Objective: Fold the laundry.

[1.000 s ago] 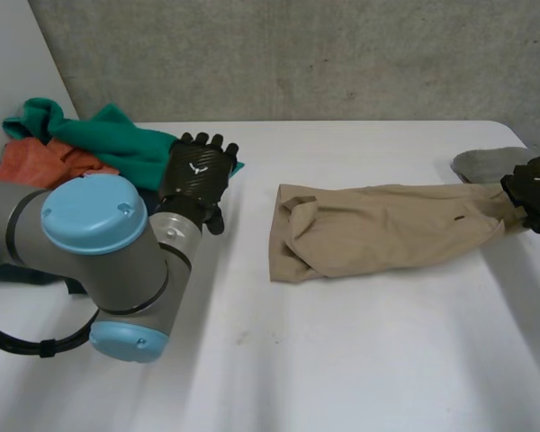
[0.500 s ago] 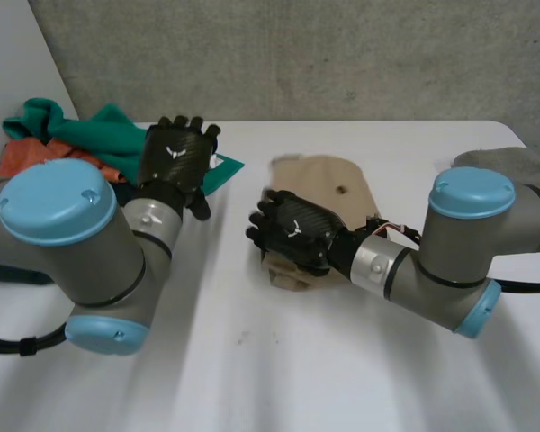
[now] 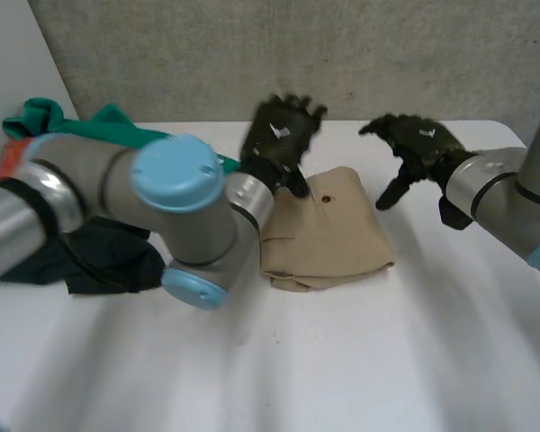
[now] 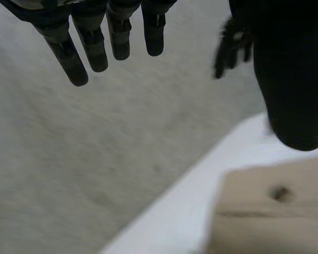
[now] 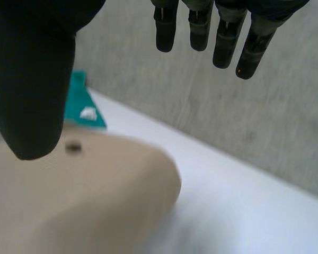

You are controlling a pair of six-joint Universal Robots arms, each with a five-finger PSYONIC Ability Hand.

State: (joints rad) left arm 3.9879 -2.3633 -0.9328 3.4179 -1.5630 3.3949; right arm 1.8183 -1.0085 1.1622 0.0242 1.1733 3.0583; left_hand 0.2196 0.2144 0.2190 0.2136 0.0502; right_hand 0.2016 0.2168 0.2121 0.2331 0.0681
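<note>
Laundry lay in three places on the white table (image 3: 360,360). A tan folded cloth garment (image 3: 328,238) sat in the middle as one compact bundle, a loose pile lay at the robot's left, and a grey cloth lay at the right.

From the head view I counted three pieces in that pile. A crumpled teal-green cloth (image 3: 117,126) was at the back, with a scrap of orange cloth (image 3: 12,151) beside it at the table's edge. A dark rumpled cloth (image 3: 99,256) lay nearer the front, partly behind the left arm (image 3: 90,180).

The same view gave me both hands together, two of them, raised in front of the grey concrete wall (image 3: 162,54). The left hand (image 3: 279,135) was over the garment's far left corner. The right hand (image 3: 423,142) was in the air just past its far right corner. Neither held anything.

The wrist views settled that up close. Along the left palm, the fingers (image 4: 95,45) hung straight and the thumb (image 4: 291,90) stood well apart from them, with nothing between. Beneath the thumb was the garment's corner (image 4: 275,222), with one small dark round spot (image 4: 280,193) on it.

Along the right palm, the fingers (image 5: 222,37) and thumb (image 5: 32,84) were just as slack and empty above the garment's rounded edge (image 5: 95,206). This view added a corner of the green cloth (image 5: 79,100) bearing one small white tag (image 5: 87,112).
</note>
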